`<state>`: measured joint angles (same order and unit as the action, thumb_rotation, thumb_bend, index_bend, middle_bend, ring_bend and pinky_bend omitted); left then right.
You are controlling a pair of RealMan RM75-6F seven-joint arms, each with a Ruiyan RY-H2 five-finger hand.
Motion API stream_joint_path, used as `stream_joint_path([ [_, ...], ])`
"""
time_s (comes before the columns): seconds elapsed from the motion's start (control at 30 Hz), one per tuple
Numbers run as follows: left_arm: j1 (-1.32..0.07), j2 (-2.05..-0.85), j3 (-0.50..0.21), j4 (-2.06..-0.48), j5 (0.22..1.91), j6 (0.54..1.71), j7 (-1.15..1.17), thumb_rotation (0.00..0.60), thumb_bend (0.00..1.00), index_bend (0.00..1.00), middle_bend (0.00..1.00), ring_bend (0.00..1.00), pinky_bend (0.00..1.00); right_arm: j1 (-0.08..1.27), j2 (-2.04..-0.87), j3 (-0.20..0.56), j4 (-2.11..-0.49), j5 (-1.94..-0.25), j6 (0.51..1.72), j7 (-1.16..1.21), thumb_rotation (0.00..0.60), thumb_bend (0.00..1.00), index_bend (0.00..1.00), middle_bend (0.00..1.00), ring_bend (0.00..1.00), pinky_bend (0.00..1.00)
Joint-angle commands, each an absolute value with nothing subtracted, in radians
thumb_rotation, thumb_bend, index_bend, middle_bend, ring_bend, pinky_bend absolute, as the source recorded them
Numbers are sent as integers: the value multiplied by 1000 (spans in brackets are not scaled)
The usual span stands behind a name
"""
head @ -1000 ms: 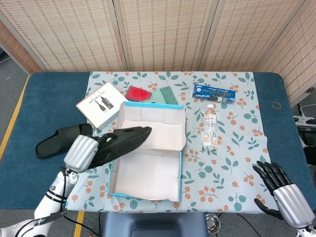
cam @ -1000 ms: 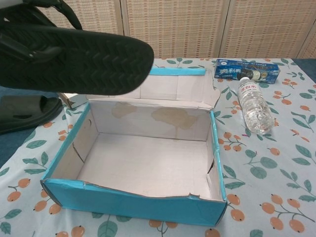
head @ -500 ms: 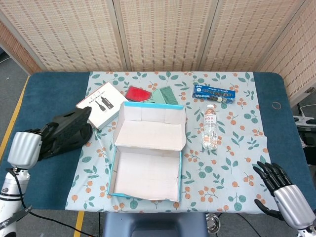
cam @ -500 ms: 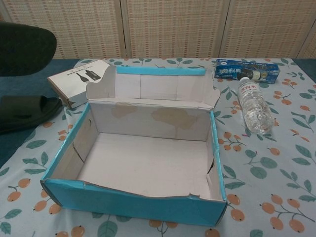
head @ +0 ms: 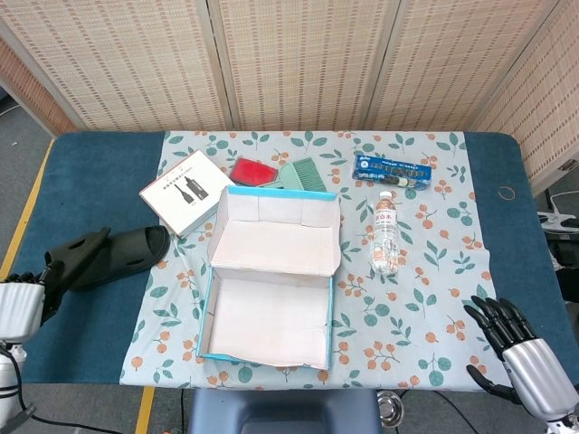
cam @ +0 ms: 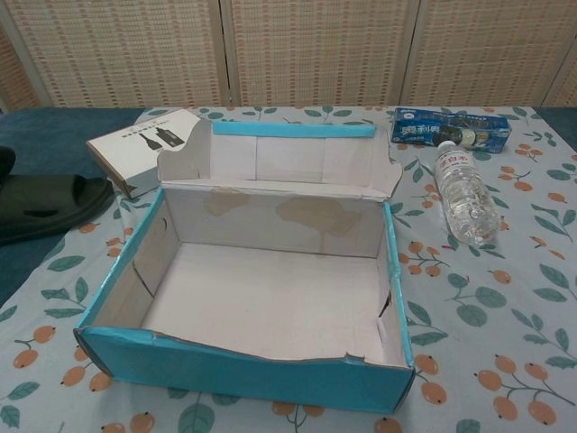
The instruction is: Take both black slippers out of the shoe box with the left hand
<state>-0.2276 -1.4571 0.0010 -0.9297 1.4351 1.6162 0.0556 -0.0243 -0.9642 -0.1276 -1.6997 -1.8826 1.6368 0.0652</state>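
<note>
The shoe box [head: 268,285] stands empty; one black slipper lies left of it on the worktop [head: 90,163], the other is held up in the left hand. The left hand [head: 20,303] grips the nearer slipper's end and should set it flat before releasing. The right hand [head: 520,353] rests open, holding nothing.

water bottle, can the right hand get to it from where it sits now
Probably yes: the right hand sits open at the near right edge, and only bare patterned cloth lies between it and the water bottle.

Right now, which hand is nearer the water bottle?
Right. The right hand sits at the table's near right corner, below and right of the water bottle. The left hand is at the left edge, left of the shoe box.
</note>
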Motion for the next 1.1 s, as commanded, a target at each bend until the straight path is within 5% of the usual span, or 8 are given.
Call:
stream_joint_path([
  [0.03, -165, -1590, 22, -784, 1453, 1624, -31, 600, 633, 822, 804, 547, 526, -24, -965, -126, -1700, -1879, 1633, 63, 569, 184, 0, 0, 0, 0],
  [0.13, -154, -1627, 34, -726, 1465, 1603, -62, 600, 565, 694, 660, 414, 409, -22, -969, -126, -1703, -1878, 1626, 53, 569, 184, 0, 0, 0, 0],
  [0.23, -146, -1628, 47, -710, 1470, 1548, -124, 600, 454, 280, 184, 69, 177, -21, -971, -126, -1706, -1871, 1615, 44, 568, 184, 0, 0, 0, 0],
  [0.3, -142, -1613, 45, -751, 1472, 1538, -189, 600, 418, 38, 3, 0, 94, -21, -971, -126, -1709, -1868, 1609, 37, 568, 184, 0, 0, 0, 0],
  [0.8, -104, -1368, 162, -1165, 1633, 1558, -415, 600, 334, 0, 0, 0, 69, -23, -968, -133, -1722, -1869, 1600, 17, 569, 184, 0, 0, 0, 0],
  [1.1, -70, -1399, 182, -1160, 1656, 1541, -322, 600, 333, 0, 0, 0, 67, -27, -963, -140, -1721, -1888, 1611, 22, 569, 184, 0, 0, 0, 0],
])
